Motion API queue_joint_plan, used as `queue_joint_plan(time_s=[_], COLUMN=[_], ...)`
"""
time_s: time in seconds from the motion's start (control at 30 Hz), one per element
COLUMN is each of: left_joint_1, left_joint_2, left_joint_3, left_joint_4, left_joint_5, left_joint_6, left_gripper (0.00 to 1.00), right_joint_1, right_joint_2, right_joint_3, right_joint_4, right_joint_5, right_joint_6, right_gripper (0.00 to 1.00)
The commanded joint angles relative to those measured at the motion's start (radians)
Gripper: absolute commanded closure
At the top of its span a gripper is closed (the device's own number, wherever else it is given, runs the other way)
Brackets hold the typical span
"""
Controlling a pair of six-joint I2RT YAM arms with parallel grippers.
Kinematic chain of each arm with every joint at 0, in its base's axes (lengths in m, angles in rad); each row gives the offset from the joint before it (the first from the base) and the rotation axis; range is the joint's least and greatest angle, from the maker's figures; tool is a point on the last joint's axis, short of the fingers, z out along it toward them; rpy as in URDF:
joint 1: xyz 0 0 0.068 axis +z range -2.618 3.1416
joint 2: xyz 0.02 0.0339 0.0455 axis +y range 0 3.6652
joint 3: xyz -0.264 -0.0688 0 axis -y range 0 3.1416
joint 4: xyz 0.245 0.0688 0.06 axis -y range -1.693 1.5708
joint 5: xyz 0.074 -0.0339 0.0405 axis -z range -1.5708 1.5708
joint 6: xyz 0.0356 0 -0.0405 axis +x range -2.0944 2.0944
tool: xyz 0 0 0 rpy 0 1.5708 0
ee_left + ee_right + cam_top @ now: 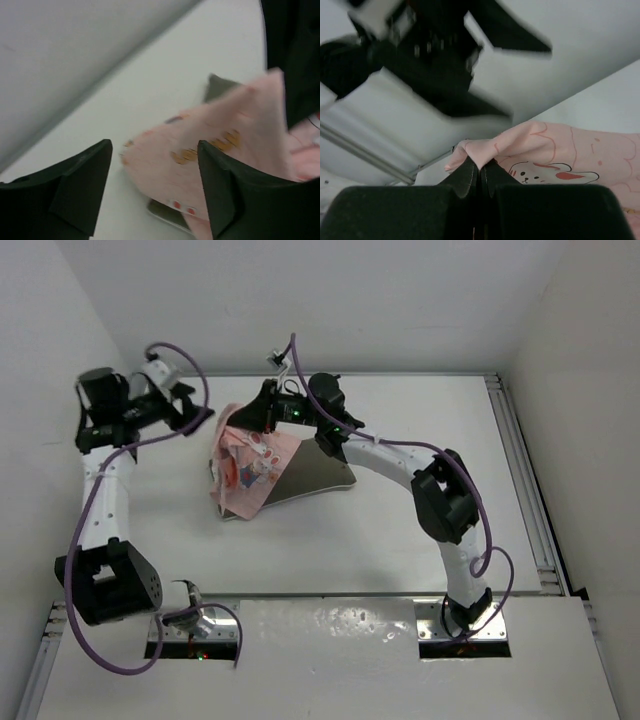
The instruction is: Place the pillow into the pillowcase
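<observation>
The pink printed pillowcase lies bunched over the left end of the grey pillow, whose right part sticks out bare. At the cloth's upper left edge, my right gripper is shut on a raised fold of the pillowcase; the fold peaks just above the right gripper. My left gripper hovers just left of the cloth, and in its wrist view the left gripper is open. The pillowcase hangs beyond its fingers, unpinched. Grey pillow corners peek out from under the fabric.
White walls close in the table at the back and left. An aluminium rail runs along the table's right edge. The left arm looms blurred close above the right gripper.
</observation>
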Motion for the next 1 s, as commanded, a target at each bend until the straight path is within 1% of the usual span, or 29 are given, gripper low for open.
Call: queue_joint_plan(time_s=[0.0,0.03,0.1,0.13,0.23,0.37,0.43,0.53,0.57,0.6,0.63,0.7,0.77,0.8,0.83,0.93,0.97], left_joint_1=[-0.117,-0.129,-0.160,-0.164,-0.166,-0.151,-0.167,-0.195,-0.215,-0.224,-0.233,-0.279,-0.319,-0.319,-0.365,-0.391,-0.408], left_joint_2=[-0.072,-0.079,-0.097,-0.103,-0.135,-0.194,-0.209,-0.212,-0.211,-0.212,-0.209,-0.192,-0.178,-0.162,-0.155,-0.140,-0.137], left_joint_3=[-0.066,-0.083,-0.125,-0.139,-0.185,-0.235,-0.260,-0.310,-0.330,-0.350,-0.387,-0.428,-0.439,-0.445,-0.447,-0.476,-0.485], left_joint_4=[-0.242,-0.244,-0.245,-0.245,-0.248,-0.247,-0.241,-0.215,-0.163,-0.127,-0.066,0.003,0.078,0.100,0.136,0.199,0.206], left_joint_5=[-0.045,-0.048,-0.044,-0.039,-0.016,0.034,0.018,-0.082,-0.169,-0.214,-0.291,-0.349,-0.358,-0.349,-0.325,-0.317,-0.333], left_joint_6=[0.305,0.305,0.294,0.291,0.324,0.409,0.426,0.441,0.421,0.402,0.369,0.308,0.213,0.179,0.118,0.043,0.047], left_gripper=[0.29,0.15,0.00,0.00,0.00,0.00,0.00,0.00,0.00,0.00,0.00,0.00,0.00,0.00,0.00,0.00,0.00], right_joint_1=[-0.024,-0.026,-0.024,-0.026,-0.026,-0.041,-0.041,-0.033,-0.026,-0.026,-0.026,-0.026,-0.024,-0.024,-0.024,-0.024,-0.024], right_joint_2=[-0.045,-0.048,-0.059,-0.062,-0.065,-0.055,-0.054,-0.068,-0.071,-0.075,-0.080,-0.083,-0.083,-0.083,-0.083,-0.085,-0.089], right_joint_3=[0.003,0.009,0.012,0.012,0.029,0.050,0.049,0.041,0.037,0.030,0.029,0.026,0.026,0.027,0.027,0.023,0.015], right_joint_4=[0.013,-0.036,-0.085,-0.119,-0.191,-0.230,-0.228,-0.228,-0.228,-0.226,-0.226,-0.219,-0.217,-0.217,-0.220,-0.234,-0.236], right_joint_5=[0.106,0.153,0.198,0.236,0.285,0.314,0.313,0.305,0.305,0.305,0.305,0.307,0.307,0.308,0.307,0.314,0.316], right_joint_6=[0.028,0.019,-0.016,-0.041,-0.064,-0.047,-0.042,-0.067,-0.071,-0.079,-0.081,-0.079,-0.079,-0.081,-0.084,-0.095,-0.095], right_gripper=[1.00,1.00,1.00,1.00,1.00,1.00,1.00,1.00,1.00,1.00,1.00,1.00,1.00,1.00,1.00,1.00,1.00])
